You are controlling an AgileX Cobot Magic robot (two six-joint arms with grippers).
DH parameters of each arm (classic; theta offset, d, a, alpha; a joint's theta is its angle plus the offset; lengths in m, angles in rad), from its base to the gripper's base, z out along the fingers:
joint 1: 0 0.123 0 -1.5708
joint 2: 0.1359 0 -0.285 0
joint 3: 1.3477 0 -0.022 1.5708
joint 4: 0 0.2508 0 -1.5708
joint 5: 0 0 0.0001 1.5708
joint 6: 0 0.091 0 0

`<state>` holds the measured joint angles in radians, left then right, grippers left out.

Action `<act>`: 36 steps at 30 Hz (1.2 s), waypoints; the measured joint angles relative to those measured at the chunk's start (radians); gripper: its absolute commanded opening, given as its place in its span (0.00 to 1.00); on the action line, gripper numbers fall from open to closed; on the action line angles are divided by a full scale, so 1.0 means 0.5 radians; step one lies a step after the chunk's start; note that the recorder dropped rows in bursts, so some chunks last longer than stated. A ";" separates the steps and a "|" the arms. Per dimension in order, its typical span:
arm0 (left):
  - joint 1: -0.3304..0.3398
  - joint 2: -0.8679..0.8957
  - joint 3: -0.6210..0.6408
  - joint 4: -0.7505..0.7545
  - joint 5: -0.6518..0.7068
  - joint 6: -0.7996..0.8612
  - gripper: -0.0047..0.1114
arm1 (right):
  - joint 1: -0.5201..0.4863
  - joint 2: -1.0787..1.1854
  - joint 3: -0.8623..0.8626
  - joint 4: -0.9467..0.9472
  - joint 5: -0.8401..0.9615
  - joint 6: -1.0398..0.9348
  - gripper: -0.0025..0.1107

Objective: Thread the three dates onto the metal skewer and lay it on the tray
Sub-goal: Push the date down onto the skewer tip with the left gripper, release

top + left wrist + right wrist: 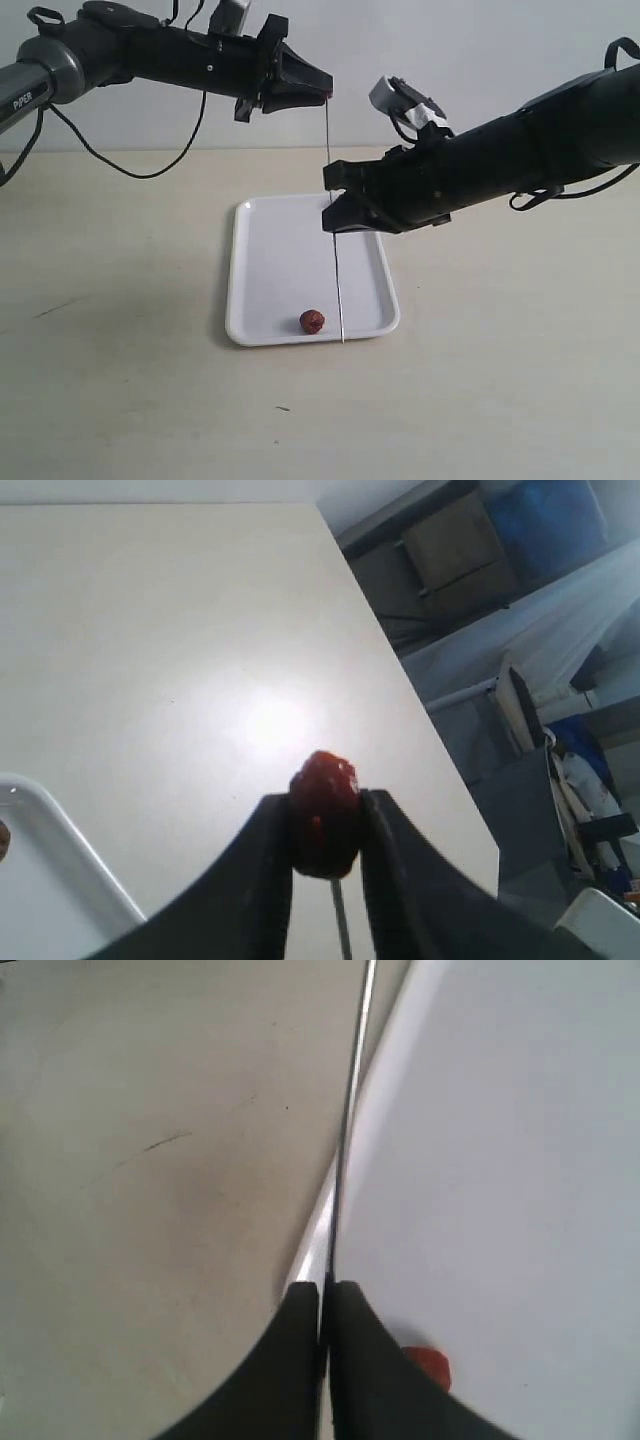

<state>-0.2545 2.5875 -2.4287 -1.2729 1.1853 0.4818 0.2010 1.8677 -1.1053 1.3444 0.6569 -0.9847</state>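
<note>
While upright, skewer (338,285) in right tool (325,1298).

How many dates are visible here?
2: the gripped date, in the left gripper at the skewer's top; the loose date, on the tray. A third may be hidden.

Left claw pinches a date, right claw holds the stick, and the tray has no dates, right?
No: one loose date lies on the tray, as the exterior view shows. The left gripper does pinch a second date; the right gripper holds the skewer.
</note>
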 measured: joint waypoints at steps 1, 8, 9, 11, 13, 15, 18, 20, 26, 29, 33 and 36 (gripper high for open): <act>0.000 0.000 0.000 0.004 0.004 0.000 0.25 | 0.000 0.000 0.000 -0.005 -0.010 0.000 0.02; -0.012 0.000 0.000 0.020 -0.015 0.000 0.25 | 0.000 0.000 0.000 -0.021 -0.136 0.000 0.02; -0.015 0.000 0.000 0.020 -0.025 0.000 0.25 | 0.000 0.000 0.000 -0.025 -0.152 -0.004 0.02; -0.034 0.000 0.000 0.022 -0.043 0.000 0.25 | 0.000 0.000 0.000 -0.027 -0.176 -0.004 0.02; -0.050 -0.003 0.000 0.022 -0.053 0.000 0.25 | 0.000 0.000 0.000 -0.027 -0.190 -0.007 0.02; -0.062 -0.003 0.000 0.022 -0.066 0.000 0.25 | 0.000 0.000 -0.004 -0.036 -0.194 -0.007 0.02; -0.085 -0.003 -0.004 0.022 -0.079 0.000 0.25 | 0.000 0.002 -0.028 -0.044 -0.195 -0.007 0.02; -0.104 -0.003 -0.004 0.022 -0.079 0.000 0.25 | 0.000 0.005 -0.054 -0.044 -0.195 0.007 0.02; -0.147 -0.008 -0.004 0.037 -0.075 0.000 0.25 | 0.000 0.018 -0.072 -0.040 -0.232 0.056 0.02; -0.155 -0.008 -0.004 0.055 -0.067 0.000 0.25 | 0.000 0.018 -0.072 -0.054 -0.273 0.071 0.02; -0.155 -0.008 -0.004 0.080 -0.040 0.000 0.25 | 0.000 0.018 -0.081 -0.058 -0.367 0.071 0.02; -0.156 -0.008 -0.004 0.098 -0.022 -0.004 0.25 | 0.000 0.018 -0.090 -0.058 -0.423 0.071 0.02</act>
<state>-0.3328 2.5836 -2.4305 -1.2240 1.1741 0.4797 0.2010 1.8765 -1.1502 1.3154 0.4453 -0.9490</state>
